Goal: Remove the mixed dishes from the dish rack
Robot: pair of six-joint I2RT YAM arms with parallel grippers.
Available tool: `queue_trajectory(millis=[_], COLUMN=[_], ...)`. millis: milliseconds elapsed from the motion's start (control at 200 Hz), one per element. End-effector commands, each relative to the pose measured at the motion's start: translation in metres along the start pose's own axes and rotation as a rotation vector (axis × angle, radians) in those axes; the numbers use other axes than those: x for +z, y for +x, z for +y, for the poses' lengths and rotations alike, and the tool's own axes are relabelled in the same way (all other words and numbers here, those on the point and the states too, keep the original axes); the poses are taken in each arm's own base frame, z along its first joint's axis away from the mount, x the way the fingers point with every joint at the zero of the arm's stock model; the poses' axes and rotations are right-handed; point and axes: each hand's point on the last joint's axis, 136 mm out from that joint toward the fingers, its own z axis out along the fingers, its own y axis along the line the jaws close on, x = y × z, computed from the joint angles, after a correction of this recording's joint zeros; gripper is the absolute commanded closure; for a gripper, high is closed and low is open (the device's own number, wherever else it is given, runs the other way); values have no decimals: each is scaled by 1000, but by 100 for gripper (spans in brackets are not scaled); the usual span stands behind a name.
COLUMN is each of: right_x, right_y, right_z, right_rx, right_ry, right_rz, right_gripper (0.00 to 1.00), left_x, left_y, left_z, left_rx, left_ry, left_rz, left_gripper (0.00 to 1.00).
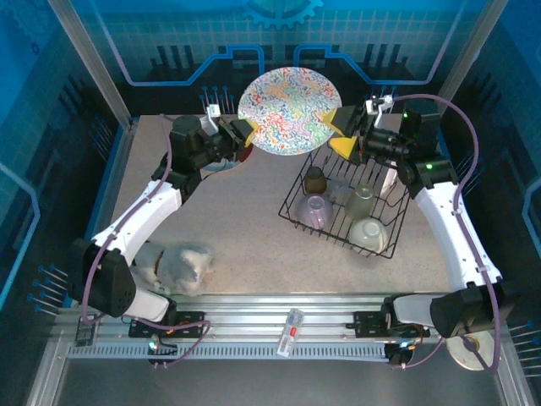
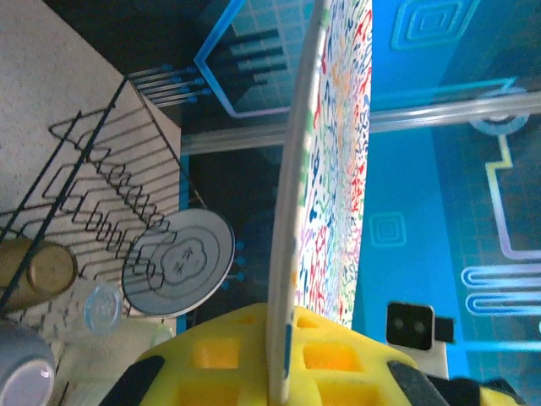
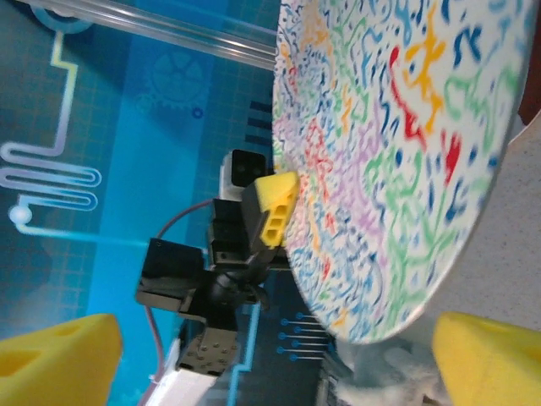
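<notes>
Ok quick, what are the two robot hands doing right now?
Left gripper: closed on the rim of the patterned plate.
Right gripper: open, holding nothing.

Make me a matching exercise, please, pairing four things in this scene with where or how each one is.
Things:
1. patterned plate
2. brown cup
3. right gripper
4. plastic lump

Place or state:
A. open
B. in the dish rack
C. lying on the table
D. clamped at its rim by the left gripper

Pairs: 1-D, 2-B, 3-A, 4-C.
</notes>
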Motion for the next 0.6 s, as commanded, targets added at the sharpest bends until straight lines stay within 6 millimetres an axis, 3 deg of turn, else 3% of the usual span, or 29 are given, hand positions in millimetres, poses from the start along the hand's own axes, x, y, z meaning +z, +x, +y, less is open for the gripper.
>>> queue_trajectory(millis=[0, 295, 460, 595], right_x=[-4, -39, -55, -69], right_y=[-3, -12, -13, -10], right_z=[25, 0, -6, -13], right_rx=[-74, -111, -117, -118], right_ry=[-36, 161, 190, 214], right_rz=[-14, -129, -165, -212], right_gripper=[0, 0, 0, 0], left_x=[-4, -14, -24, -31], left_y=[-24, -75, -109, -136], left_z=[-37, -35, -10, 23], left_rx=[29, 50, 79, 76], left_ry=[141, 169, 124, 47], left_rz=[-84, -246, -336, -367], left_gripper=[100, 100, 100, 100])
